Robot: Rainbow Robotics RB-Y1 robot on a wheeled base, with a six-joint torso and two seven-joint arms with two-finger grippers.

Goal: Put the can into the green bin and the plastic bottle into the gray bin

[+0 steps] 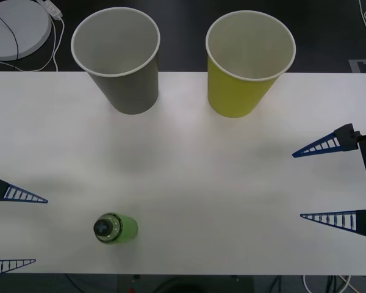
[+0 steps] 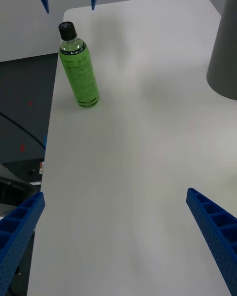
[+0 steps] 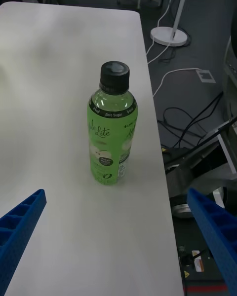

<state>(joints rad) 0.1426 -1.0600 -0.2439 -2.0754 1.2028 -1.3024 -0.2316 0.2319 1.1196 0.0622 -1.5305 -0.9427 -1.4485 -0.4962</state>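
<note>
The plastic bottle [image 1: 114, 228] stands upright near the table's front left edge, clear green with a black cap; it also shows in the left wrist view [image 3: 111, 138] and the right wrist view [image 2: 79, 69]. The gray bin [image 1: 119, 58] stands at the back left and the green bin [image 1: 247, 61] at the back right, both upright with their mouths up. My left gripper [image 1: 41, 231] is open just left of the bottle, apart from it. My right gripper [image 1: 297, 185] is open at the table's right side, holding nothing. The can is out of view.
The white table [image 1: 189, 159] has the bottle close to its front edge. A round white disc [image 1: 15, 27] with a cable lies beyond the back left corner. Cables and a stand base [image 3: 170, 34] lie on the floor beside the table.
</note>
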